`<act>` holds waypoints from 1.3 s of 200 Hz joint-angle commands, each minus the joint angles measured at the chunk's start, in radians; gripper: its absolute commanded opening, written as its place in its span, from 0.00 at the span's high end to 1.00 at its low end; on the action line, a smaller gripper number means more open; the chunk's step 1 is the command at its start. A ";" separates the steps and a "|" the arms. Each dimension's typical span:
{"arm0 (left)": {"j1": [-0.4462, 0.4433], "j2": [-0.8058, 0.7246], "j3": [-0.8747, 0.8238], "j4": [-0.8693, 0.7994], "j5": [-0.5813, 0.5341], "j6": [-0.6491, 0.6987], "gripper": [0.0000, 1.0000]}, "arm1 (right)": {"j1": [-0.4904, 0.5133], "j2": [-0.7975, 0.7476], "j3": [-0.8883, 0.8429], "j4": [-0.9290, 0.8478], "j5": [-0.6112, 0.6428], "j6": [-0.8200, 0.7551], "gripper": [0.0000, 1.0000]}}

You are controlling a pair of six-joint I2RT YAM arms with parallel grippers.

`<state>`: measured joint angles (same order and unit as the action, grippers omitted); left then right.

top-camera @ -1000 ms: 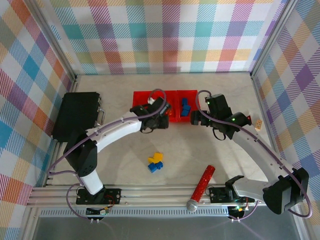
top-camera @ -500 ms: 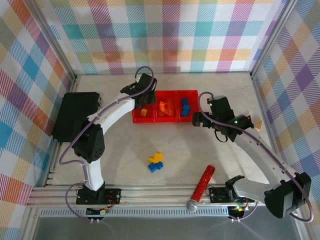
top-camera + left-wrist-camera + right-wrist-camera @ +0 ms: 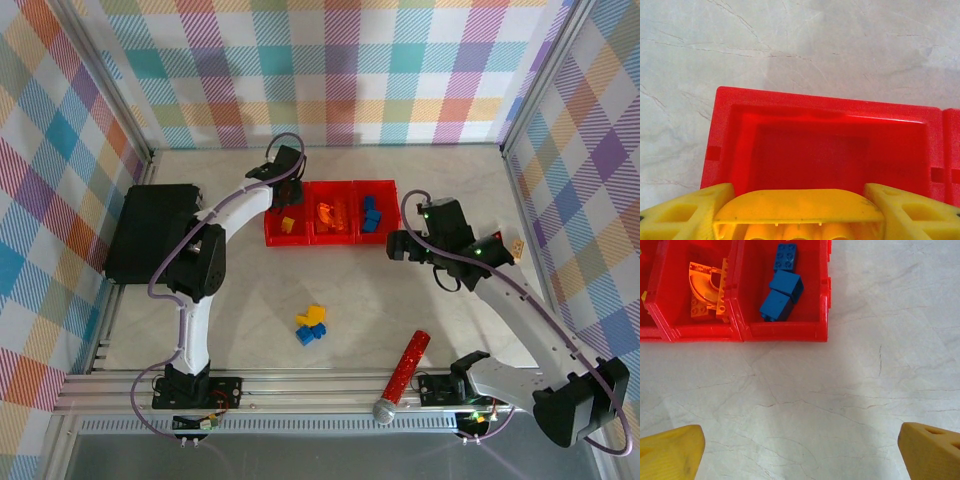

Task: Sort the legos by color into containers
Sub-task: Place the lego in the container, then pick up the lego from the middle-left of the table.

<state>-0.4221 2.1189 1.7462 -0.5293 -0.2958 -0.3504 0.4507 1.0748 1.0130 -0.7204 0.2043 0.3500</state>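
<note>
Between the two yellow fingers of the left gripper (image 3: 797,192) sits a curved yellow brick (image 3: 797,212), pinched tight from both sides. Just past the fingertips and lower down is the left red bin (image 3: 825,102), the end one in a row of three. Seen from above, one more yellow piece (image 3: 288,224) lies in that bin, just beside this gripper. The middle bin (image 3: 702,334) comes next, farther along from the left gripper, and it holds orange bricks (image 3: 707,295).

The right gripper (image 3: 800,450) has its fingers spread wide, with bare table (image 3: 840,390) between them. Ahead of it, up and to the left in its own camera, stands the right bin (image 3: 785,332), near but not touching. Three blue bricks (image 3: 782,290) lie in that bin.

Well behind both grippers, nearer the arm bases, a small bunch of loose bricks (image 3: 312,325) lies on the table, yellow ones touching blue ones. A red glittery stick (image 3: 403,375) lies behind the right gripper too. A big black case (image 3: 150,230) sits off to the left gripper's left side.
</note>
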 commanded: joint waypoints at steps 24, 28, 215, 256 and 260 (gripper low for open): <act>0.009 -0.010 0.011 0.109 0.104 0.007 0.19 | -0.006 -0.003 0.002 -0.028 -0.003 0.011 0.01; 0.009 -0.012 0.007 0.119 0.115 0.007 0.15 | -0.006 -0.001 0.005 -0.030 -0.003 0.013 0.01; -0.311 -0.767 -0.543 -0.052 0.076 0.093 0.00 | -0.006 -0.043 -0.057 -0.016 -0.111 0.076 0.01; -0.443 -0.815 -0.679 -0.172 0.048 -0.050 0.00 | -0.006 -0.006 -0.068 0.030 -0.165 0.102 0.01; -0.454 -0.814 -0.687 -0.177 0.050 -0.057 0.00 | -0.006 -0.001 -0.068 0.033 -0.169 0.104 0.01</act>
<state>-0.8135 1.3323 1.1110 -0.5945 -0.2111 -0.3199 0.4507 1.0561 0.9562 -0.7326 0.0837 0.4236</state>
